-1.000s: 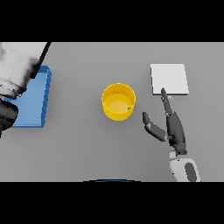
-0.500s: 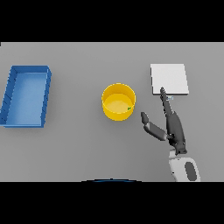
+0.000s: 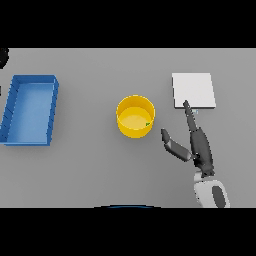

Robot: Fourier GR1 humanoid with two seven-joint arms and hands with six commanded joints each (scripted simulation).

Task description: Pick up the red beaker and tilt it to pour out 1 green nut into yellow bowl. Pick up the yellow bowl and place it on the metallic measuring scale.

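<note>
Far left of the right hand (image 3: 200,147), a dark shape (image 3: 3,56) is cut by the frame edge; unidentifiable. Green speck (image 3: 148,124) nearer left: too small to identify.

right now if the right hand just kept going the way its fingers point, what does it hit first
The right hand points up and slightly left in the head view, its straight fingertips at the near edge of the metallic measuring scale. It would likely meet the scale first, though its height above the table is unclear. The yellow bowl lies off that line.
</note>
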